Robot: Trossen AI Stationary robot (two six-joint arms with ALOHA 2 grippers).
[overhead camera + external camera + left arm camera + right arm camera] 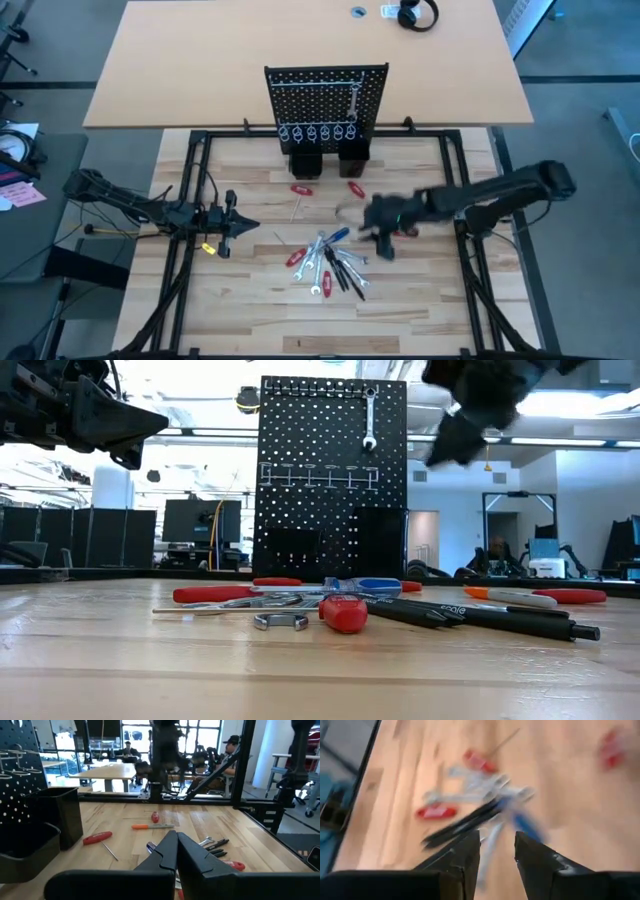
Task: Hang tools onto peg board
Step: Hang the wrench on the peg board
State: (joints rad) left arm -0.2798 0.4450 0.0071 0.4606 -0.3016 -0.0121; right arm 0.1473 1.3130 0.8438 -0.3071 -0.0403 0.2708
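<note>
We see the upright black perforated peg board (326,100) at the far middle of the pale wooden slatted table (250,310), one silver wrench (355,101) hanging on its right side and two black box holders (327,162) at its foot. Before it lies the heap of small hand tools (328,262) — mid-table. The left gripper (243,226) hangs left of the heap, the right gripper (378,232) just right of it.
</note>
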